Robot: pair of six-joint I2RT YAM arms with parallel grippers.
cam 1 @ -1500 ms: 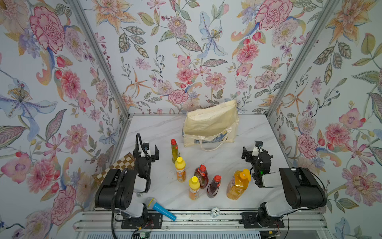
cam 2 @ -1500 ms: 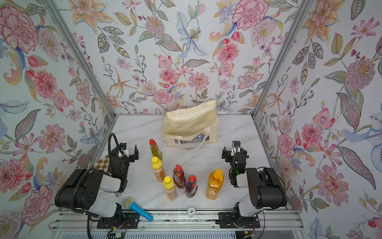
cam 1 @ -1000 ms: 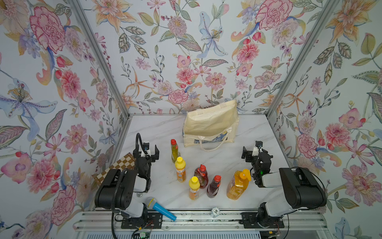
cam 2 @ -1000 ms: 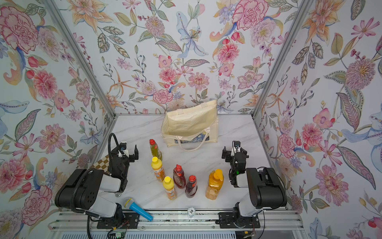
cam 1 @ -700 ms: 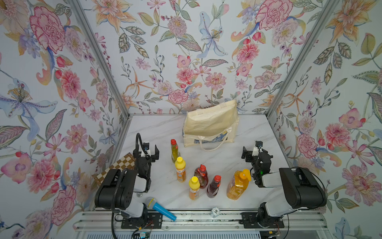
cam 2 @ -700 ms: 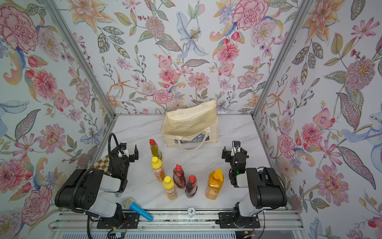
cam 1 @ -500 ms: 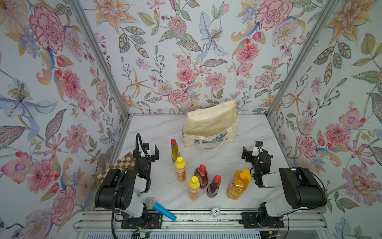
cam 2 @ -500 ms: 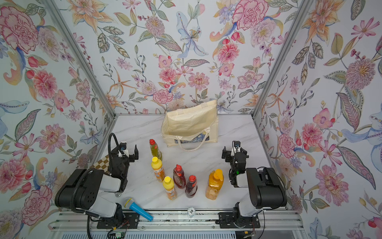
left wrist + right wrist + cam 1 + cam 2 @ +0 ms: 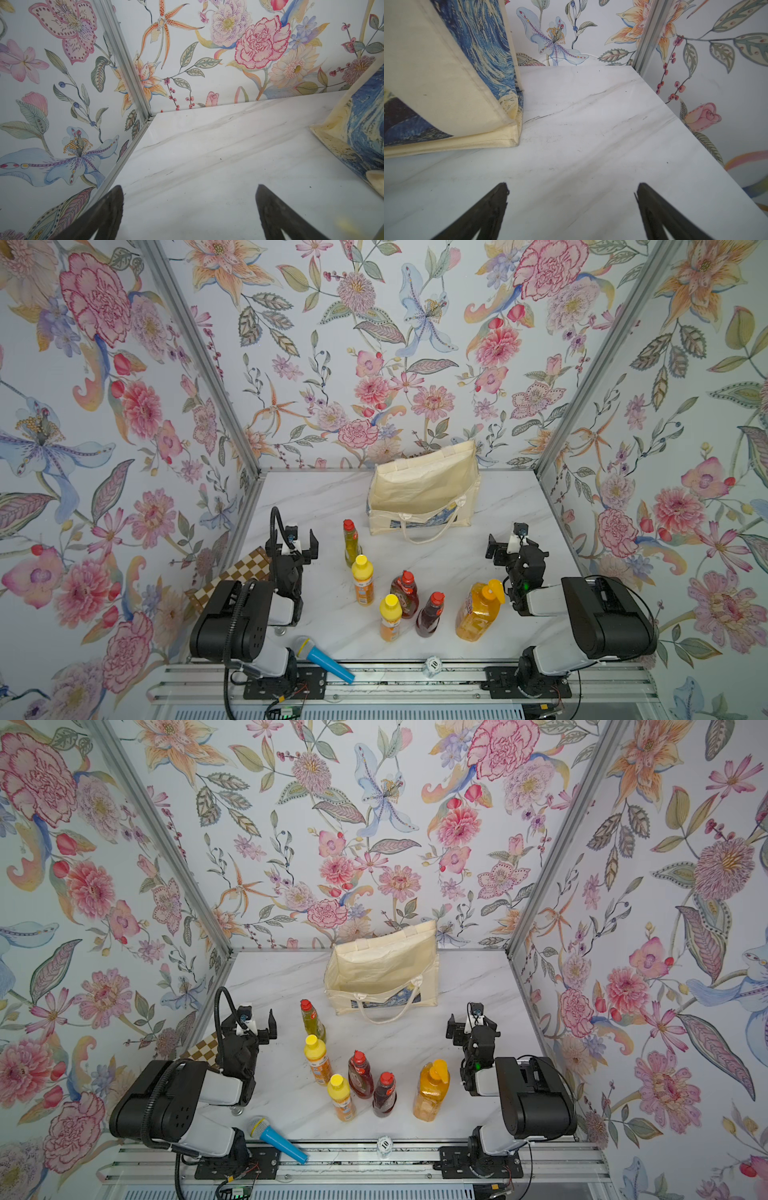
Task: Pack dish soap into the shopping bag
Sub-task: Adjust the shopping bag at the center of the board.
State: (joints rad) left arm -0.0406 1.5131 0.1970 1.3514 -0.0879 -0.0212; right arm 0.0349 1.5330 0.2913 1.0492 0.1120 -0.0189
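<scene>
L & R jaws are both gaping wide, gripping nothing; six dish soap bottles [image 9: 362,580] are standing on table [image 9: 457,564], shopping bag [image 9: 419,489] sitting open behind them.

Left arm [image 9: 241,614], right arm [image 9: 598,614]: black housings, white links; ribbed black cable [image 9: 273,522] on the left; left claw [image 9: 189,186] fingers [image 9: 108,207] dark, tapered

Bottles [image 9: 404,593] stand clustered on the table [image 9: 316,497] before the bag [image 9: 419,489], microphone [image 9: 320,655] nearer, left
</scene>
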